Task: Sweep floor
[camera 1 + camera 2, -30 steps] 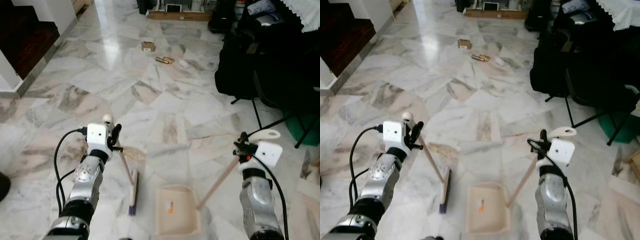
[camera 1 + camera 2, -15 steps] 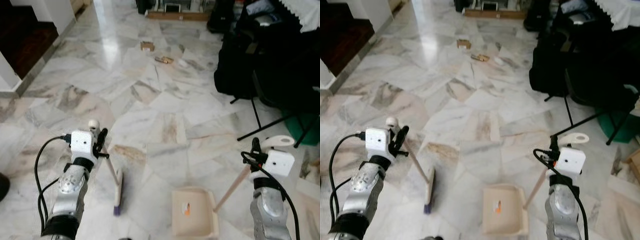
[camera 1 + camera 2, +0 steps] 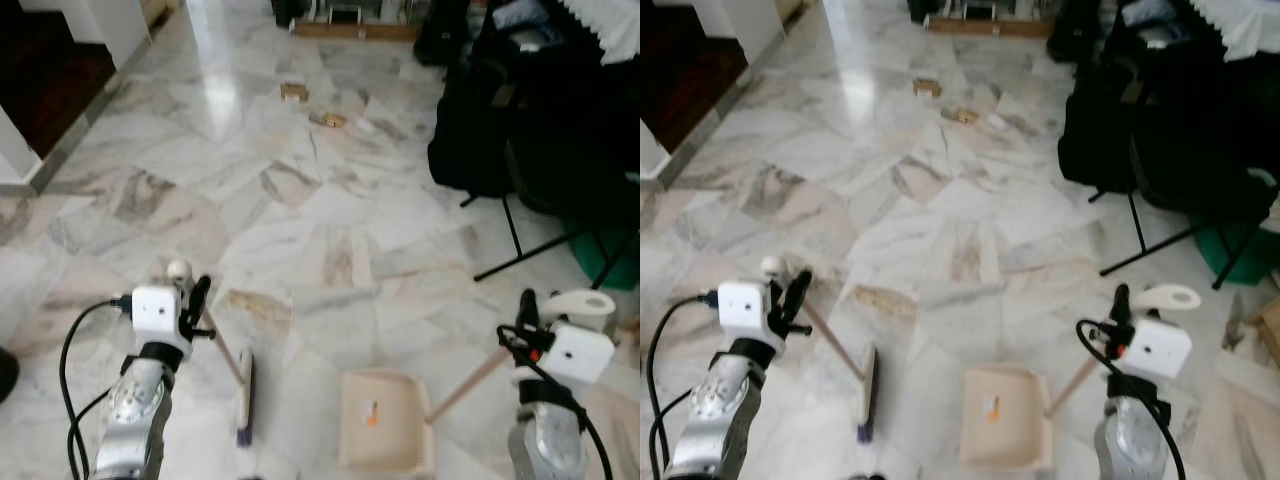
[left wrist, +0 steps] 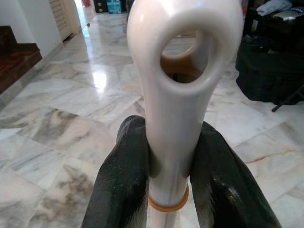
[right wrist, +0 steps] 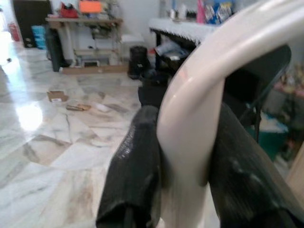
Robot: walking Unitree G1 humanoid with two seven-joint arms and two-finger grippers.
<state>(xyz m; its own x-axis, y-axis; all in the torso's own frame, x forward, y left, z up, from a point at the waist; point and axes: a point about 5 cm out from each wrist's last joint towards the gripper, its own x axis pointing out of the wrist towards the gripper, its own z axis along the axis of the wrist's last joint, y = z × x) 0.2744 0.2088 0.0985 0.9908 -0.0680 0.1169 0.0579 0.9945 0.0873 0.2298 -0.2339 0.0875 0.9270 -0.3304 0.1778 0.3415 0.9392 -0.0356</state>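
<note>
- On the marble floor (image 3: pixel 330 250), the left gripper (image 3: pixel 195 300) has its fingers (image 4: pixel 124 190) closed round the top of the broom (image 3: pixel 243 395) handle, whose pale looped end stands up between them.
- Below and to the right of those fingers the handle slants down to the brush head, which lies flat on the tiles left of the dustpan (image 3: pixel 385 435), with about a pan's width of bare floor between.
- The right gripper (image 3: pixel 527 318) has its fingers (image 5: pixel 137 171) clamped on the pale curved grip of the dustpan handle; the wooden shaft runs down and leftward to the pan's right rim.
- The pan sits flat on the floor between the two arms, with a small orange-and-white label inside.
- Well ahead of both sets of fingers lies open marble, and far off a small cardboard box (image 3: pixel 294 92) and some litter (image 3: pixel 328 120) beside it.
- Right of the right fingers, dark bags (image 3: pixel 500 120) and a black folding stand (image 3: pixel 520 250) crowd the floor's edge; a green bin (image 3: pixel 605 262) sits behind.
- Left of the left fingers, a white wall corner (image 3: pixel 15 150) and a dark step border the open room.
</note>
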